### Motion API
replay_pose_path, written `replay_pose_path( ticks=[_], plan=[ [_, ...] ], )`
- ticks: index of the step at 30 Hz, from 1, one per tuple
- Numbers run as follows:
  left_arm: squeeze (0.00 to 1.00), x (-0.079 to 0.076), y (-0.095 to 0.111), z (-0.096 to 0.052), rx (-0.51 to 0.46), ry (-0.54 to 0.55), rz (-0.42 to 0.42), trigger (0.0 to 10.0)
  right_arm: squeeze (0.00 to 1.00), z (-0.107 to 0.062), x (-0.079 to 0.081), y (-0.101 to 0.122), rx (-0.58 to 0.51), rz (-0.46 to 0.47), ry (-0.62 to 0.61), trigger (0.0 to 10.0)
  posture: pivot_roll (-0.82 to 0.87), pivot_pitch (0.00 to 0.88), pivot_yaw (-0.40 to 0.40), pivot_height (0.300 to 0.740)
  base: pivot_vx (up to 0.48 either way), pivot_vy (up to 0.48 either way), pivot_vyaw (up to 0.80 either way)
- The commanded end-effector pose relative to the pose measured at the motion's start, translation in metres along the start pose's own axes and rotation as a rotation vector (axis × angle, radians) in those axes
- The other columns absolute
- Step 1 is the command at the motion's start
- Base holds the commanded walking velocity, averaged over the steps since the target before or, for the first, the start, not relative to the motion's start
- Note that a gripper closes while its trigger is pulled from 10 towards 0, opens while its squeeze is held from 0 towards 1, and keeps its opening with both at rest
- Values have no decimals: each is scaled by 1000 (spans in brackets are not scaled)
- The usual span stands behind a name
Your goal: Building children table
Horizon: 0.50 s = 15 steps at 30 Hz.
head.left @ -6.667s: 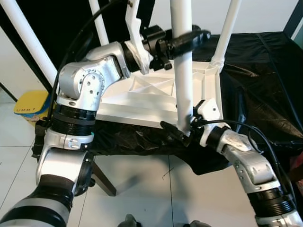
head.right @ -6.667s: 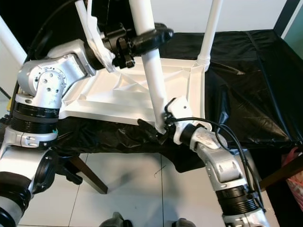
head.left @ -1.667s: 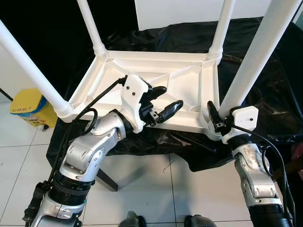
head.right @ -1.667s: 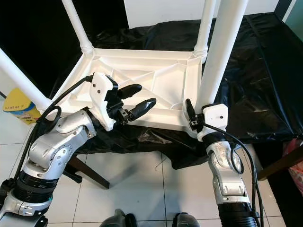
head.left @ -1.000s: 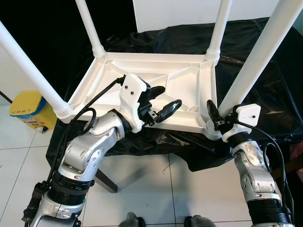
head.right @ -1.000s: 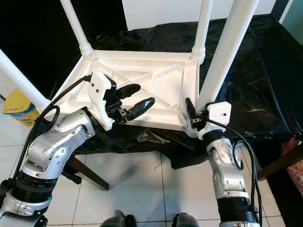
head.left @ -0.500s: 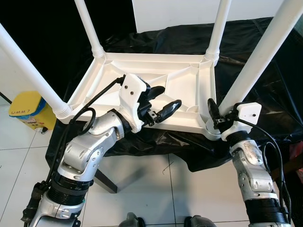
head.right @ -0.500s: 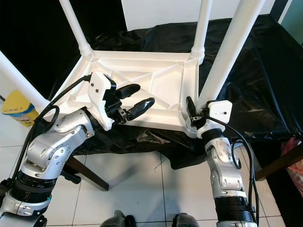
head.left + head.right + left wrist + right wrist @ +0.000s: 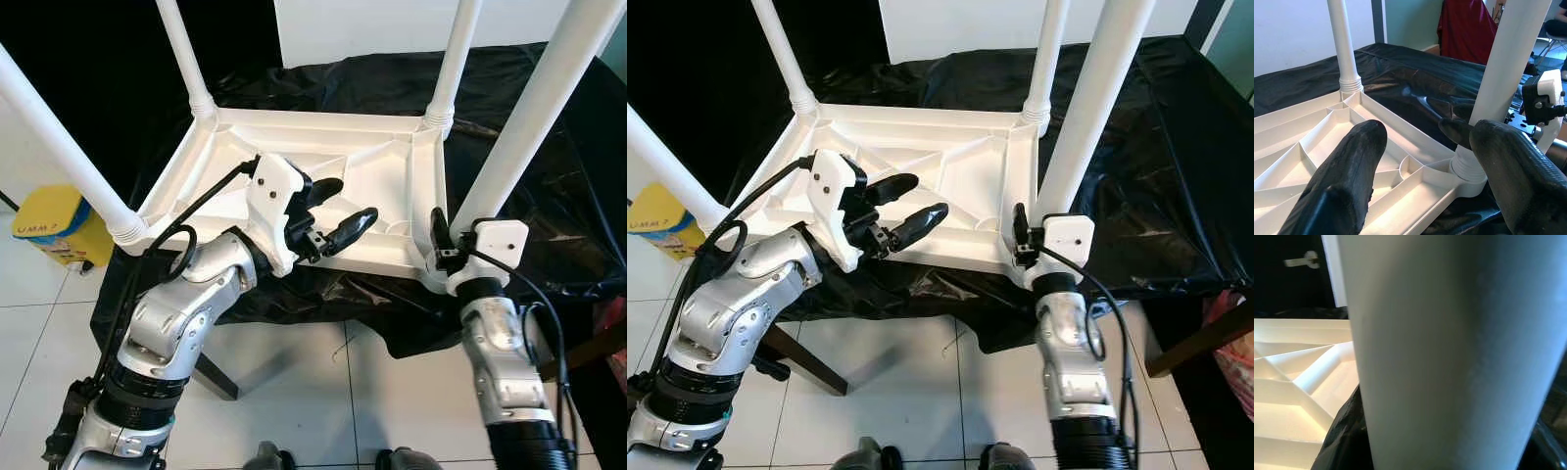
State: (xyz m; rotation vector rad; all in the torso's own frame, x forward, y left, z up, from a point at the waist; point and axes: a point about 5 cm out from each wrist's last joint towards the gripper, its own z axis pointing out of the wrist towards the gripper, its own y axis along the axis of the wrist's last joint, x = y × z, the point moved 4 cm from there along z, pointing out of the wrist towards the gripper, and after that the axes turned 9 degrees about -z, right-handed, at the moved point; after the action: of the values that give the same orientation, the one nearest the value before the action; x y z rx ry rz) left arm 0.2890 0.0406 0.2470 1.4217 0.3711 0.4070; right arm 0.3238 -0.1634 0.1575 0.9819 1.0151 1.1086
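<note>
While black sheet (image 9: pixel 549 196) underlies table (image 9: pixel 323 166), bin (image 9: pixel 49 225) flanks.

My arms are silver with black joint bands, and the fingers (image 9: pixel 345 227) of my left gripper (image 9: pixel 333 209) are glossy black on a white mount. The upturned table (image 9: pixel 323 166) at centre frame is plain white, ribs and legs alike. Under it lies a glossy black sheet (image 9: pixel 578 176), wrinkled and shiny. At the left edge sits a yellow bin (image 9: pixel 44 220) with a blue rim. The floor (image 9: pixel 294 392) along the bottom is white tile with grey grout lines. My right gripper (image 9: pixel 1019 235) carries a white housing.
</note>
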Motion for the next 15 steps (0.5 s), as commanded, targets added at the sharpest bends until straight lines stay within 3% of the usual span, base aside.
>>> replay_pose_path(
  ticks=[1, 7, 15],
  plan=[
    [0, -1, -2, -3, 14, -3, 1, 10000, 0, -15, 1, -43, 199, -18, -3, 10000, 15, 118, 59, 740, 0, 0, 0],
    [0, -1, -1, -4, 13, 1, 2, 10000, 0, -22, 5, -44, 221, -10, -98, 10000, 28, 115, 52, 740, 0, 0, 0],
    [0, -1, -1, -5, 15, 8, 5, 10000, 0, -23, 7, -35, 187, 9, -112, 10000, 30, 125, 47, 740, 0, 0, 0]
  ],
)
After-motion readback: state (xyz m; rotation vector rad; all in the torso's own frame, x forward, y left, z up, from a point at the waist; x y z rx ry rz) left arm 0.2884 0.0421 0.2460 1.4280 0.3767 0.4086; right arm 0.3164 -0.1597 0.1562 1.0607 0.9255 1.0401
